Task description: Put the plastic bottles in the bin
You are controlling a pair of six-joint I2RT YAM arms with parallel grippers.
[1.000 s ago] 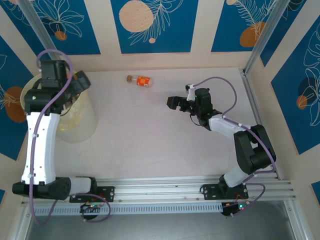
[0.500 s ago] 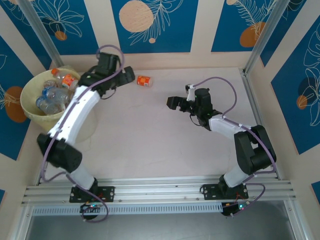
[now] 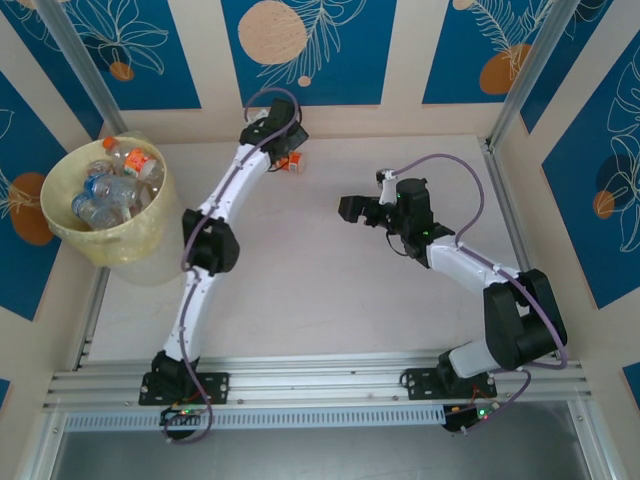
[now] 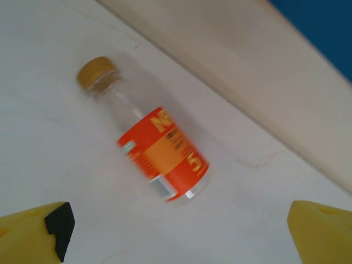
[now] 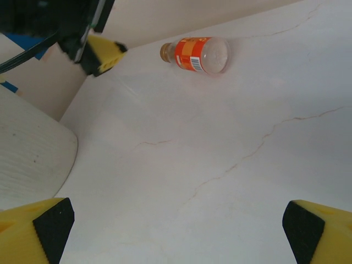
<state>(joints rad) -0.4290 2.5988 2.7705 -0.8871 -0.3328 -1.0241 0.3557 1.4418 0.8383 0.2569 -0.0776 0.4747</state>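
Note:
One clear plastic bottle (image 3: 292,163) with an orange label and a brown cap lies on its side near the back wall. In the left wrist view this bottle (image 4: 159,148) lies just ahead of my open left gripper (image 4: 184,236), apart from both yellow fingers. From above, the left gripper (image 3: 281,153) hangs over the bottle's cap end. My right gripper (image 3: 348,208) stands open and empty over mid-table, facing the bottle (image 5: 195,55). The bin (image 3: 60,225), a pale-yellow tub at far left, holds several bottles (image 3: 110,185).
The back wall runs close behind the lone bottle. My left arm (image 3: 215,215) stretches diagonally from its base up to the back of the table. The left gripper's yellow finger (image 5: 104,52) shows in the right wrist view, left of the bottle.
My left arm has swung from over the bin rightward along the back wall to the lone orange-label bottle, its gripper staying open. The right arm has barely shifted.

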